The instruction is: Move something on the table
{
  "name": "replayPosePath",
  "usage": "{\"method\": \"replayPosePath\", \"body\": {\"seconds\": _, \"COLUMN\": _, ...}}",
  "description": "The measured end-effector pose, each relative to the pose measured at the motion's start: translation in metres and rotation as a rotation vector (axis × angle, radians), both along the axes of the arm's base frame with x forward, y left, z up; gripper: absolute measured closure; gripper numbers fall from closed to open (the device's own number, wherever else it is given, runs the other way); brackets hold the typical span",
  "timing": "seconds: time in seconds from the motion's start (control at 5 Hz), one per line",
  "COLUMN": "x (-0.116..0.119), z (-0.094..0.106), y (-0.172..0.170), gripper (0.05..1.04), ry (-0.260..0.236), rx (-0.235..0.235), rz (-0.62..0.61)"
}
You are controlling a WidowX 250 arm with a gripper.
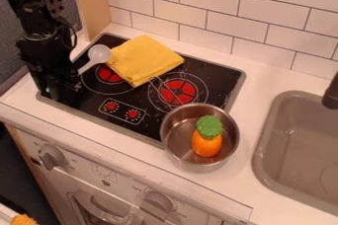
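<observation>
A: Gripper (pixel 64 90), over the stovetop's (pixel 216 75) near left corner. Fingers?
B: Spread or closed, cannot tell. Spoon (pixel 99 54): handle at gripper, bowl beside yellow cloth (pixel 144 60).
A: Step?
B: Presumably grasping the spoon; next, confirm the grip, then lift clear.

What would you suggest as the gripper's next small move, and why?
I would probably raise the gripper slightly, straight up: the spoon's handle runs to it, but I can't tell whether it is held, and a small lift should show that. In this view the spoon's bowl meets the cloth's edge, so going sideways first might drag the cloth.
</observation>
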State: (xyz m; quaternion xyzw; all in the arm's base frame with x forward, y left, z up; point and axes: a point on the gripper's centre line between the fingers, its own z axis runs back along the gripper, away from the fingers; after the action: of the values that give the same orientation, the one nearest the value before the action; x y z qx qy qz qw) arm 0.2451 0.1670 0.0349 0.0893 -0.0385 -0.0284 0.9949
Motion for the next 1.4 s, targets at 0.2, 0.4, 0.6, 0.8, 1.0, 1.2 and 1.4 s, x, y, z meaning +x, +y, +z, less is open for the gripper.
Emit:
{"method": "replayPosePath", "body": {"seconds": 0.2, "x": -0.001, "z": -0.007, "y": -0.004, "gripper": 0.375, "ry": 0.017, "rx": -0.026, "rz": -0.002}}
{"method": "replayPosePath", "body": {"seconds": 0.4, "x": -0.002, "z": -0.010, "y": -0.006, "gripper": 0.114, "ry": 0.032, "rx": -0.043, "rz": -0.010}}
{"method": "replayPosePath", "body": {"seconds": 0.6, "x": -0.003, "z": -0.009, "y": -0.010, "gripper": 0.075, "ry": 0.044, "rx": -0.070, "rz": -0.009}}
{"method": "replayPosePath", "body": {"seconds": 0.8, "x": -0.004, "z": 0.004, "y": -0.013, "gripper": 0.080, "ry": 0.028, "rx": -0.080, "rz": 0.014}}
{"method": "replayPosePath", "body": {"seconds": 1.0, "x": -0.005, "z": 0.007, "y": -0.016, "gripper": 0.083, "ry": 0.026, "rx": -0.098, "rz": 0.028}}
{"method": "replayPosePath", "body": {"seconds": 1.2, "x": -0.005, "z": 0.006, "y": -0.021, "gripper": 0.083, "ry": 0.035, "rx": -0.112, "rz": 0.026}}
{"method": "replayPosePath", "body": {"seconds": 1.4, "x": -0.005, "z": 0.007, "y": -0.022, "gripper": 0.083, "ry": 0.035, "rx": -0.112, "rz": 0.022}}
